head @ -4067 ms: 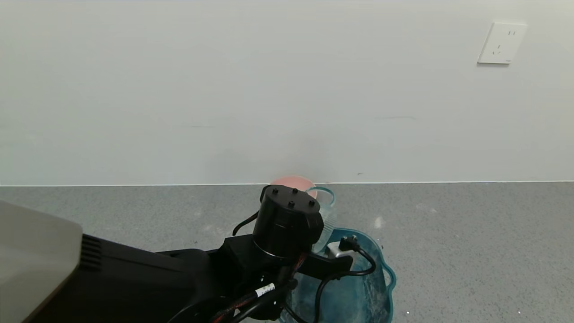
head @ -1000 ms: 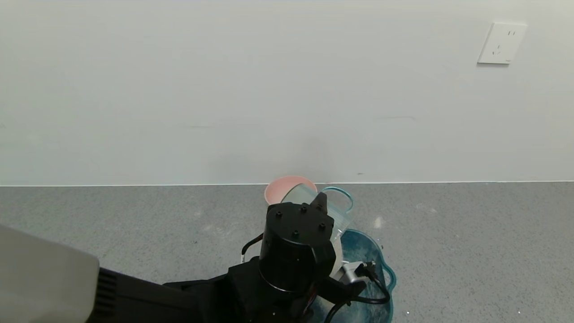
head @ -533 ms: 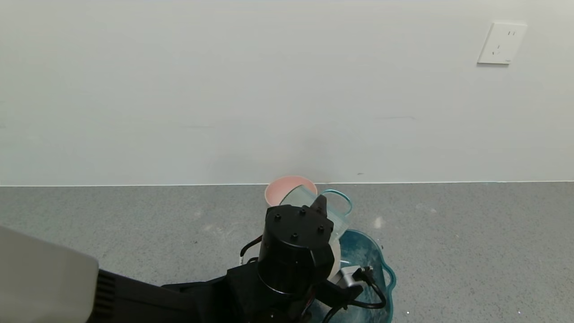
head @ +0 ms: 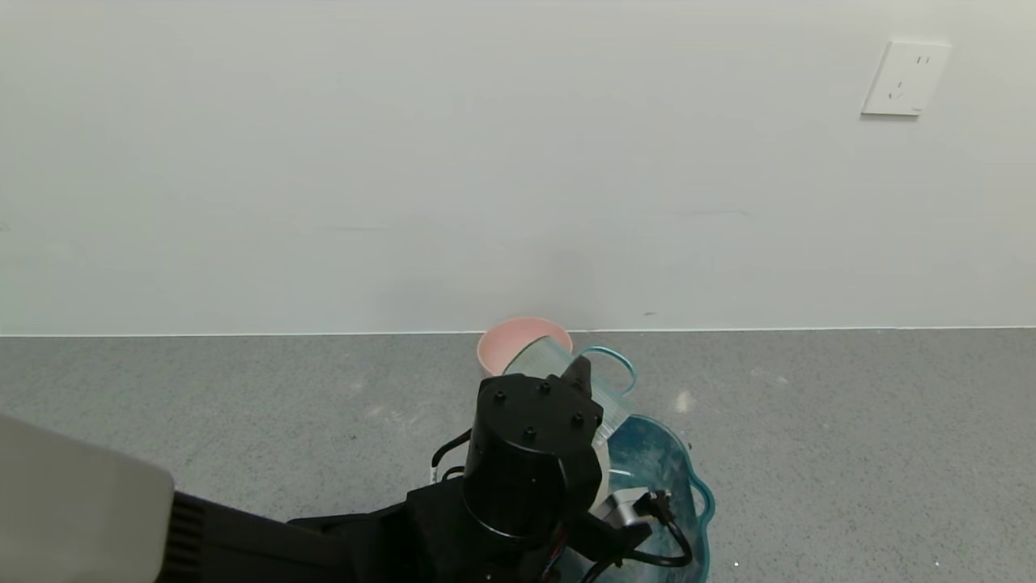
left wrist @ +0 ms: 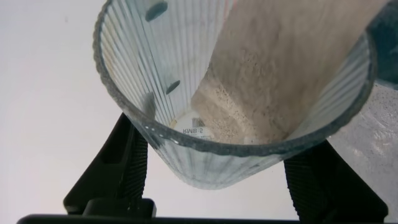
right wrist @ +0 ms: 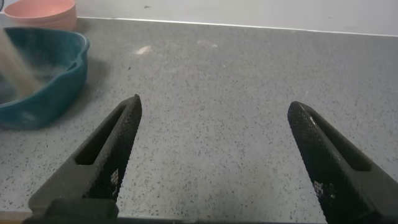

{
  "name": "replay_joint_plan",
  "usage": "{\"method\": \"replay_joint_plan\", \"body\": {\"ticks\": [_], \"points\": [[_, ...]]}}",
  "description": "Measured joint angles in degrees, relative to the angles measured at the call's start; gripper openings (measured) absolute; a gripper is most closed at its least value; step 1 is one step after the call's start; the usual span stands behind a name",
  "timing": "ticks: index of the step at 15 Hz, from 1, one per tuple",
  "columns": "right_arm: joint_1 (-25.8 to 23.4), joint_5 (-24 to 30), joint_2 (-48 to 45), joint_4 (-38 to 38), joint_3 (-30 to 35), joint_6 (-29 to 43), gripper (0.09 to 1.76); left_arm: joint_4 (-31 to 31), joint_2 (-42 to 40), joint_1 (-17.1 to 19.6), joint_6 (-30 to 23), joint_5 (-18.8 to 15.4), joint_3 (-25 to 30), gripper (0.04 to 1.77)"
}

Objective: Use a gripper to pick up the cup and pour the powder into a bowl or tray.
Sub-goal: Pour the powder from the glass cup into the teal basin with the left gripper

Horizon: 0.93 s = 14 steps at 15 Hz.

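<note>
My left gripper (head: pixel 576 380) is shut on the cup (head: pixel 566 376), a clear ribbed tumbler, and holds it tilted above the teal basin (head: pixel 702 494). In the left wrist view the cup (left wrist: pixel 161 74) sits between my two black fingers (left wrist: pixel 124 168). Beige powder (left wrist: pixel 273 81) slides along its lower wall towards the mouth. In the right wrist view a beige stream of powder (right wrist: pixel 15 65) falls into the basin (right wrist: pixel 56 93). My right gripper (right wrist: pixel 214 127) is open and empty, well above the grey table top beside the basin. It is out of the head view.
A pink bowl (head: pixel 514 340) stands behind the basin against the white wall; it also shows in the right wrist view (right wrist: pixel 40 12). Grey speckled table top lies around. A wall socket (head: pixel 905 78) is at the upper right.
Since four seconds ago my left wrist has rolled and the cup has tipped over the basin. In the last second the cup has tilted slightly further.
</note>
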<state>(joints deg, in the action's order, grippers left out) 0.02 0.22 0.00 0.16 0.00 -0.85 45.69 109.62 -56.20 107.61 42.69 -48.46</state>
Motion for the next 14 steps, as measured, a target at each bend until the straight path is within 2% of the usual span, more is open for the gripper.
{"method": "replay_joint_plan", "body": {"ticks": [14], "points": [[0.00, 0.00, 0.00, -0.02, 0.00, -0.02, 1.71, 0.00, -0.44, -0.05, 0.00, 0.02, 0.85, 1.26]]}}
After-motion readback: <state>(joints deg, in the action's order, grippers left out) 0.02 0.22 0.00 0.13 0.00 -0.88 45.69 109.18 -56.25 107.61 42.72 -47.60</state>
